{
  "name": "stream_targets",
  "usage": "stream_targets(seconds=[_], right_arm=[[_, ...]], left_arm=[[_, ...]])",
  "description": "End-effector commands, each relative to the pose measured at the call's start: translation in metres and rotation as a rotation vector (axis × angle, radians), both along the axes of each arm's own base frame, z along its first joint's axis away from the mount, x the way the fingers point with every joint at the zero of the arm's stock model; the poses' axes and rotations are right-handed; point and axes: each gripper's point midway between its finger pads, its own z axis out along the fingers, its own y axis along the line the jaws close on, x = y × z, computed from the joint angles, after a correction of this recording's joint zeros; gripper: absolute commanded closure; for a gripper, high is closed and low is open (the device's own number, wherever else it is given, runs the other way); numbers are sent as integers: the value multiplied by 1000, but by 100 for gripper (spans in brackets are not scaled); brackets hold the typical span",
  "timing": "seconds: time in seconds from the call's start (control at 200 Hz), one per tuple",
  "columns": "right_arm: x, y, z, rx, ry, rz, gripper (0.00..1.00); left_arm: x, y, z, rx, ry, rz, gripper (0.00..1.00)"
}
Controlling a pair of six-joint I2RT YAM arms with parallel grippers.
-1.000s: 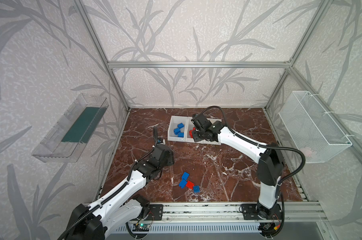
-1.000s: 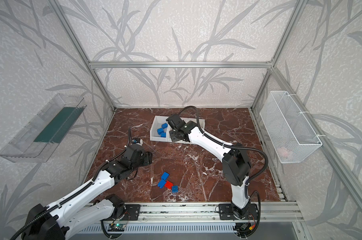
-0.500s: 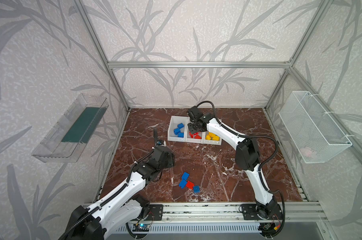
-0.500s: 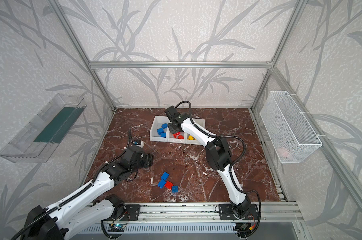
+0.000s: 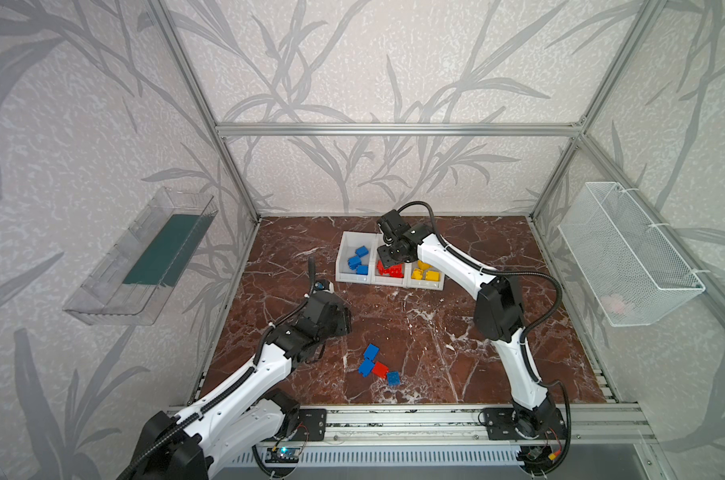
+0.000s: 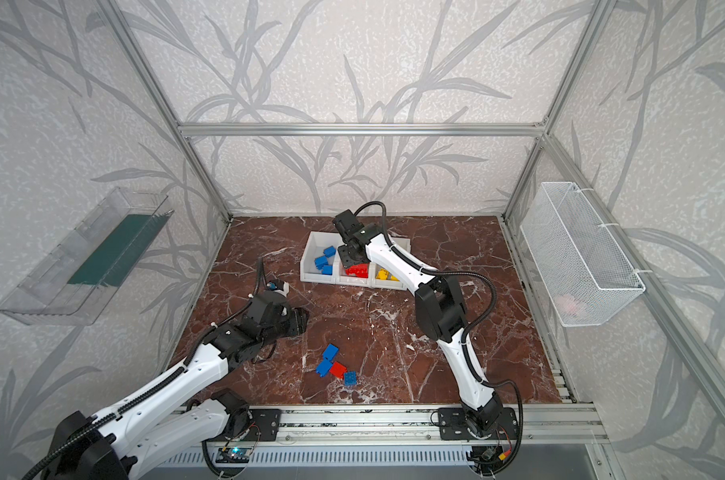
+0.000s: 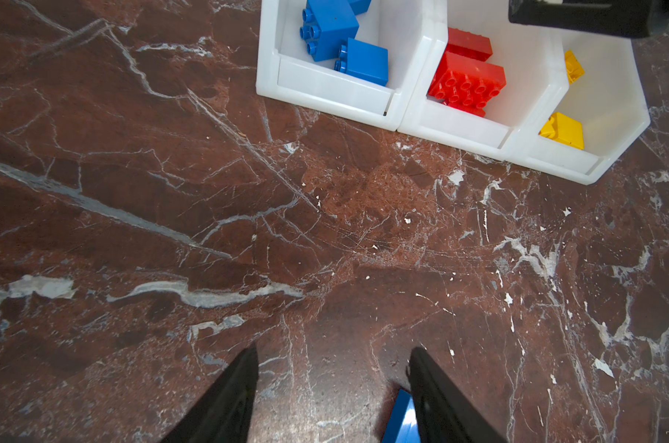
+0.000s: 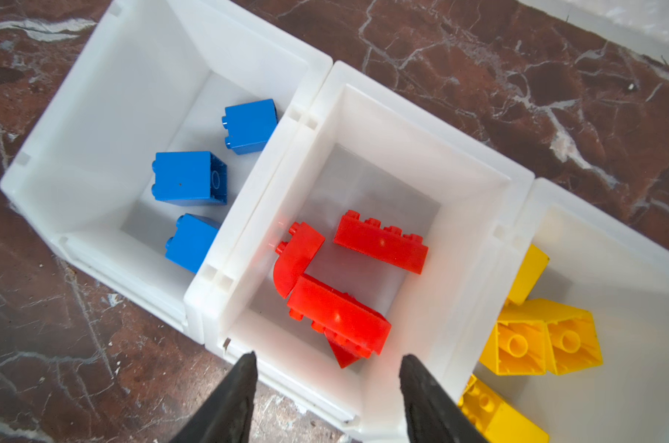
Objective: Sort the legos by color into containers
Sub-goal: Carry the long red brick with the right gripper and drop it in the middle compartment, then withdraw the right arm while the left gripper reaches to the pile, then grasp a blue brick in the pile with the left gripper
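Note:
Three joined white containers (image 5: pixel 342 258) (image 6: pixel 308 259) (image 7: pixel 401 115) (image 8: pixel 309 115) stand at the back middle. The left one holds blue legos (image 8: pixel 189 176), the middle one red legos (image 8: pixel 338 314) and the right one yellow legos (image 8: pixel 543 337). My right gripper (image 8: pixel 329 356) (image 5: pixel 389 262) (image 6: pixel 351 262) hangs open and empty over the middle container's front edge. Three blue legos (image 5: pixel 371 351) (image 6: pixel 330 352) and a red lego (image 5: pixel 380 369) (image 6: pixel 338 369) lie loose near the front. My left gripper (image 7: pixel 333 348) (image 5: pixel 344 318) is open above bare floor. A blue lego's edge (image 7: pixel 400 418) shows beside one finger.
A clear plastic tray (image 5: pixel 144 262) hangs on the left wall and a white wire basket (image 5: pixel 626 253) on the right wall. Aluminium frame posts edge the marble floor (image 5: pixel 435 340). The right arm's elbow (image 5: pixel 497 307) stands over the floor right of centre.
My right arm's elbow has swung in toward the middle, and its gripper has opened over the middle container. The left arm has stayed put.

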Motion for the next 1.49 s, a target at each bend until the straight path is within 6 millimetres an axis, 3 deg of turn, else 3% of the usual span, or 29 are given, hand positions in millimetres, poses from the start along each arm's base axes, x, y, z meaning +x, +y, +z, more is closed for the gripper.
stream_targets(seconds=[0.0, 0.12, 0.24, 0.455, 0.66, 0.87, 1.155, 1.49], right_arm=[[-21, -7, 50, 120, -57, 1, 39], [-48, -28, 63, 170, -86, -12, 38], [-84, -55, 58, 174, -60, -41, 37], [-150, -106, 18, 171, 42, -139, 37], [-189, -147, 5, 187, 41, -264, 36], [-208, -167, -12, 220, 57, -357, 35], [-210, -168, -15, 222, 67, -367, 35], [-211, -169, -21, 219, 78, -379, 35]], left_arm=[[-6, -1, -8, 7, 32, -25, 35], [-8, -10, -12, 6, 46, -71, 35], [-12, -24, -19, 14, 78, -138, 35], [-28, -56, -36, 67, 137, -286, 35], [-47, -77, -53, 132, 226, -400, 35], [-55, -91, -60, 139, 248, -464, 35], [-64, -92, -74, 224, 297, -518, 36], [-67, -96, -90, 297, 338, -542, 51]])
